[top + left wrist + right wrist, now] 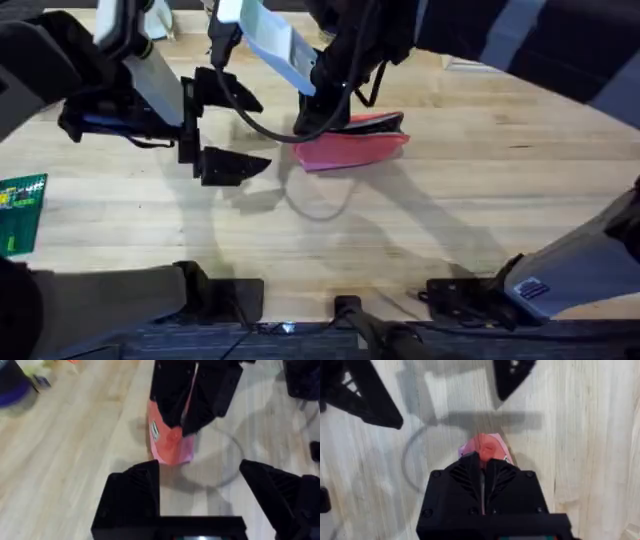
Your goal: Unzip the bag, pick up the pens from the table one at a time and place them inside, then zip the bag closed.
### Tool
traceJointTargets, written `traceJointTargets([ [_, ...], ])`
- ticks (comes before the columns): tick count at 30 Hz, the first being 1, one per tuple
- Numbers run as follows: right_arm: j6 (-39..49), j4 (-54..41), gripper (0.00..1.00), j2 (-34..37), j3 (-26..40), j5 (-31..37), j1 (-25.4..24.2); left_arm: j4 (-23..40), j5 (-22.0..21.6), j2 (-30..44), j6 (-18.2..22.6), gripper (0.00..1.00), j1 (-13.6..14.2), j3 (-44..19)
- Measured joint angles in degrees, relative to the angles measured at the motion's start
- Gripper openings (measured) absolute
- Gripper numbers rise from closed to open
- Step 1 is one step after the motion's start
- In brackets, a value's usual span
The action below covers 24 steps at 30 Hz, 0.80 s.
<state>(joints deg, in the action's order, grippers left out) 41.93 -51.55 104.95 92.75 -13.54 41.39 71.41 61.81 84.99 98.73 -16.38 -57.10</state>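
- The bag (352,148) is held up above the table (480,200), and I use it as my landmark for all places here.
- My right gripper (483,464) sits directly on the bag, at its near end as seen from my left wrist camera. Its fingers are pressed together on a small pink part of the bag. I judge this part is the zipper tab or the fabric at the zipper end, but I cannot tell which one.
- My left gripper (200,492) is beside the bag, toward the left side of the table, and it touches nothing. Its fingers are spread wide, with only bare table between them.
- I see no pen on the table around the bag, and none in my fingers. So I judge that the pens are probably inside the bag, although I cannot see into it.
- In the overhead view the top edge of the bag shows a dark line. I cannot tell if the zipper there is open or closed.
- What is left, in my judgement: to finish the zipper with the right fingers while the left fingers hold the other end, or only to let go if it is already closed.
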Motion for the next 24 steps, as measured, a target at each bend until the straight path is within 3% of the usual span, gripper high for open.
traceJointTargets([
  [5, -0.80, -0.02, 0.033, 0.00, 0.00, 0.00, 0.00, -0.80, -3.83, 0.02, -2.53, 0.995, 0.00, 1.22],
  [10, -1.15, -0.02, 0.033, 0.00, 0.00, 0.02, 0.00, -4.08, -3.88, 2.37, -3.35, 0.995, 0.13, 4.85],
  [18, -1.27, -0.02, 0.033, 0.00, 0.00, 0.02, 0.00, -8.90, 3.57, 13.11, -3.82, 0.995, 1.74, 7.26],
  [24, -1.27, -0.02, 0.033, 0.00, 0.00, 0.04, 0.00, -12.29, 8.56, 16.60, -4.02, 0.995, 5.29, 7.26],
])
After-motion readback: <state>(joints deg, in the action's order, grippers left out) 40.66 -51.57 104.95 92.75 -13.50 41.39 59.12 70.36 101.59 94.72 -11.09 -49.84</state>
